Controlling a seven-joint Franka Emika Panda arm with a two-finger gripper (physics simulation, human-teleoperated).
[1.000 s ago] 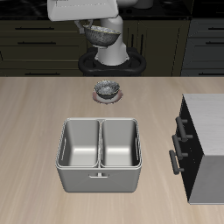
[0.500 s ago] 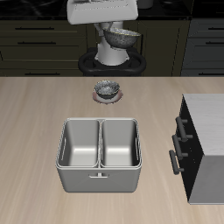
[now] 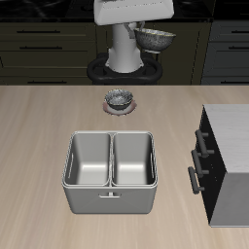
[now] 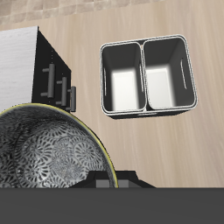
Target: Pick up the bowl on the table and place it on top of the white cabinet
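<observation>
My gripper point(image 3: 147, 30) is high above the table's back edge, shut on the rim of the bowl point(image 3: 156, 38), a small grey speckled bowl that hangs tilted in the air. In the wrist view the bowl point(image 4: 44, 157) fills the near field, with its patterned inside showing and the fingertips in view on either side of its rim. The white cabinet point(image 3: 234, 146), with a pale top, black front and bar handles, stands at the table's edge, nearer the front than the gripper. It also shows in the wrist view point(image 4: 17, 66). The beige wood table point(image 3: 34, 136) lies below.
A second, same-looking grey bowl point(image 3: 119, 97) sits on the table near the back, in front of the robot's base. A steel double basin point(image 3: 109, 170) stands in the middle of the table, also in the wrist view point(image 4: 147, 74).
My gripper has carried the bowl sideways through the air toward the cabinet's side, staying high. The second bowl, the basin and the cabinet have not moved.
</observation>
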